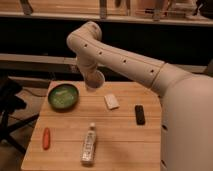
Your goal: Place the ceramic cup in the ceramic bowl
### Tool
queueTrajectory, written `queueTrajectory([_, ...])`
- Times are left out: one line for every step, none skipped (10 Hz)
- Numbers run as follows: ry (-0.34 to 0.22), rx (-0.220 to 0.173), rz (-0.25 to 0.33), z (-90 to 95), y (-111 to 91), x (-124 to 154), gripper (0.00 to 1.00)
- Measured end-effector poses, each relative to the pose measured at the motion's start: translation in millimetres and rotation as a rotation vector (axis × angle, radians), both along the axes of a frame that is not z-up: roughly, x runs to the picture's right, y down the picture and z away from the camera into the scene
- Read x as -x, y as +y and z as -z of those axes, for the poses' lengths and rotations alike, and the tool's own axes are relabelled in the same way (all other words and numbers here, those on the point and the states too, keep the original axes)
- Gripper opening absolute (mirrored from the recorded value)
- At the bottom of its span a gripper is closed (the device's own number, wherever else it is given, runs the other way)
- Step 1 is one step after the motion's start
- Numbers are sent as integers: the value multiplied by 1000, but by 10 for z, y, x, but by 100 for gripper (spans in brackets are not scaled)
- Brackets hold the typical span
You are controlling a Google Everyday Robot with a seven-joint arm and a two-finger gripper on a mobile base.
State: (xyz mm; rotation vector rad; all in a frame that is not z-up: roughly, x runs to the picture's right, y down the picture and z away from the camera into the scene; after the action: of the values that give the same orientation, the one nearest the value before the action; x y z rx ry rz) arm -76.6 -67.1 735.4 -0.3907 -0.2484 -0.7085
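A white robot arm is carrying the cup [95,81] above the wooden table [125,140], just right of the green bowl [63,96]; the gripper [93,80] is pinching the cup, fingers pressed together; next, it is needing to shift left over the bowl and lower.

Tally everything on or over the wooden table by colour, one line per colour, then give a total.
White: 3, the small white ceramic cup held up in the gripper to the right of the bowl, the flat white rectangular block, the lying white plastic bottle
Green: 1, the round green ceramic bowl
Orange: 1, the orange carrot-shaped item
Black: 1, the small black rectangular device
Total: 6
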Motion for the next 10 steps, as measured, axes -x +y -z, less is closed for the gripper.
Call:
queueTrajectory([-9, 0, 2, -26, -8, 63, 0])
queueTrajectory([-18, -3, 9, -46, -10, 110, 0])
queueTrajectory([-24, -7, 13, -88, -25, 126, 0])
queueTrajectory([-28, -15, 16, -130, -54, 168, 0])
queueTrajectory([-40, -13, 21, -146, -42, 247, 0])
queueTrajectory([-48, -16, 25, -175, -52, 279, 0])
queueTrajectory([-58, -14, 27, -188, -63, 300, 0])
queueTrajectory([-62, -14, 28, -199, -81, 294, 0])
queueTrajectory([-71, -11, 34, -227, -77, 343, 0])
queueTrajectory([-80, -11, 42, -256, -87, 412, 0])
